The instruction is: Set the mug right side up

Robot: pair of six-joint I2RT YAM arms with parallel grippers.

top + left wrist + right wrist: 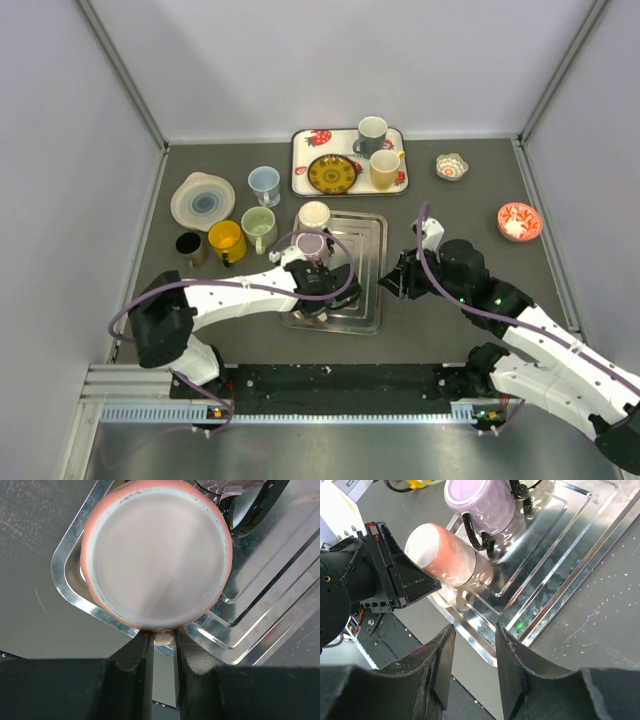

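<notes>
A salmon-pink mug [447, 555] stands upside down on the front corner of the steel tray [560, 545]. Its pale base [155, 555] faces the left wrist camera and its mouth points down at the tray. My left gripper [162, 640] is shut on the mug's handle [163, 638], a small pale nub pinched between the black fingers [415, 587]. In the top view this mug is mostly hidden under the left wrist [315, 280]. My right gripper [472, 635] stands open with nothing between its fingers, just off the tray's near right edge [393, 280].
A lavender mug with a black handle [480, 502] stands upside down on the tray right behind the pink one. A cream mug [314, 215], green, yellow and dark cups [225, 240], a plate stack [203, 200], a strawberry tray with mugs [305, 170] and two small bowls [519, 221] lie farther out.
</notes>
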